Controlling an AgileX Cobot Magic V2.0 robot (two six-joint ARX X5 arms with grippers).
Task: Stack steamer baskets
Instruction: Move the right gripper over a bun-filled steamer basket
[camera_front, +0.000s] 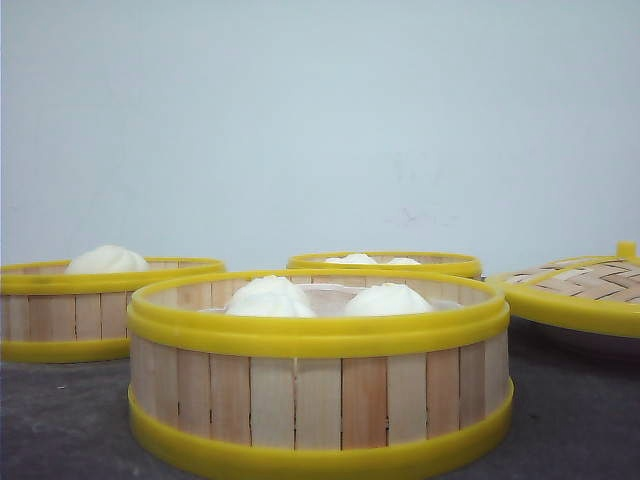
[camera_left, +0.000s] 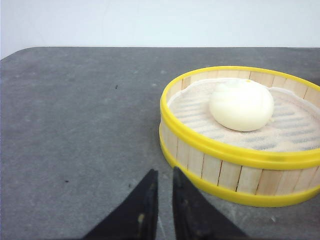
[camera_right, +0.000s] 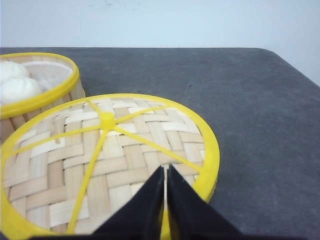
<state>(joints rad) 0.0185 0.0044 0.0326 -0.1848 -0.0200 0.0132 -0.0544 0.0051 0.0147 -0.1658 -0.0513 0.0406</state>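
Grey table (camera_front: 60, 420), 3 steamer baskets (camera_front: 320, 400), woven lid (camera_front: 590, 285) beside

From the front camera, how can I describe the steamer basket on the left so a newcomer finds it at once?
Start at the grey table and find the nearest steamer basket, the big one with two buns. Look to its left and a little further back: there stands the left steamer basket. It alone holds a single white bun; the far basket holds at least two.
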